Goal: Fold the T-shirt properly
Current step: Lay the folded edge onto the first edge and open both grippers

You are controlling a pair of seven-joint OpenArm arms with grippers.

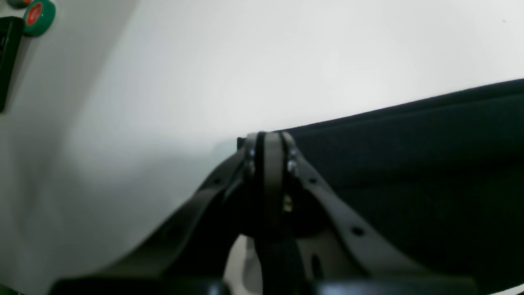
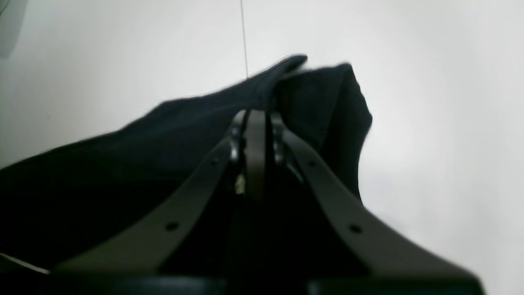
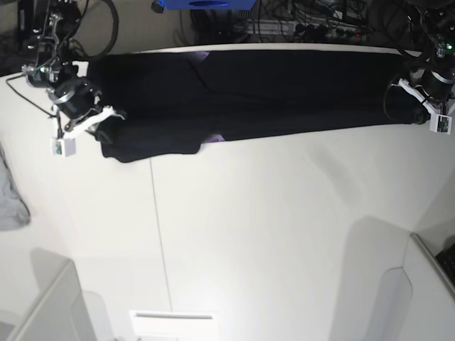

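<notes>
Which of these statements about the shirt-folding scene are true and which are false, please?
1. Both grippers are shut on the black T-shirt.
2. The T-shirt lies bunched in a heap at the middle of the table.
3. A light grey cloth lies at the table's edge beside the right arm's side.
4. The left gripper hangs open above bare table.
1. True. The left gripper and the right gripper each pinch an end of the T-shirt.
2. False. It is stretched in a long band between the two arms along the far side of the table.
3. True. The grey cloth lies at that edge, apart from the shirt.
4. False. Its jaws are closed on the shirt's edge.
</notes>
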